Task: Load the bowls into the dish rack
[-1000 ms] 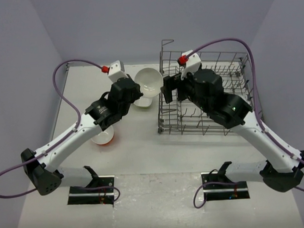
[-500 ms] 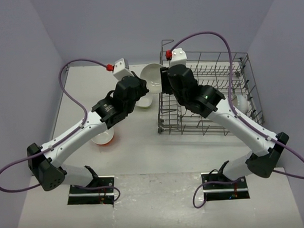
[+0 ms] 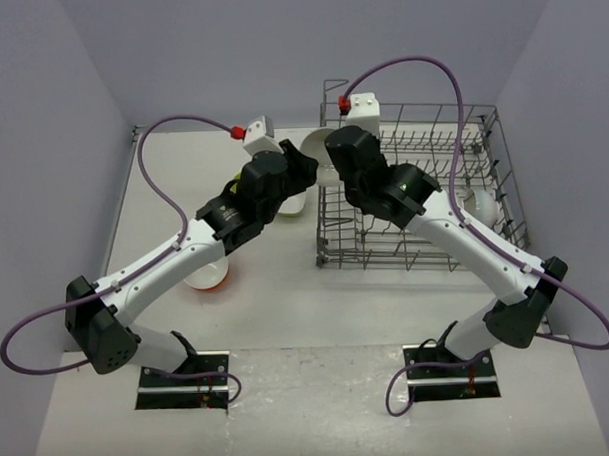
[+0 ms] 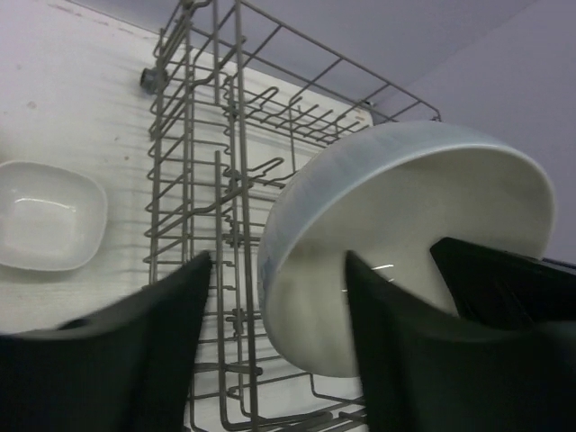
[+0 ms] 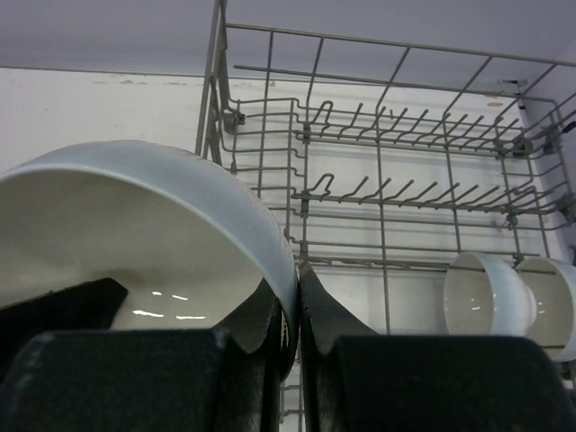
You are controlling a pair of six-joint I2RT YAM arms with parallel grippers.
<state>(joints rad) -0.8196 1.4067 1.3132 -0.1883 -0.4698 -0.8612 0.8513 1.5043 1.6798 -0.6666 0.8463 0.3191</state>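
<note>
- The round glossy white bowl is held in the air between the two arms, tipped up on its edge. It is at the far left corner of the grey metal wire dish rack, and none of it rests among the tines.
- The right gripper has the bowl. In the right wrist view its two black fingers are pressed together on the bowl's rim, with only the thin wall between them (one pad inside, one outside).
- The left gripper is about half open. In the left wrist view the bowl's rim sits in the gap between its fingers, apart from the outer finger. The inner finger lies across the bowl's hollow, and I cannot tell whether it touches.
- A dark finger of the other arm shows inside the hollow in each wrist view.
- From above, both wrists meet at the rack's left wall, the left gripper on the table side and the right gripper on the rack side.
- A small white bowl stands in the rack's right end, with a second white bowl just beside it.
- A squarish white bowl sits upright on the pale table, outside the rack's left wall.
- An orange bowl with a white inside rests on the table, partly under the left arm.
- A yellow-green bowl shows a sliver beneath the left wrist, near the rack.
</note>
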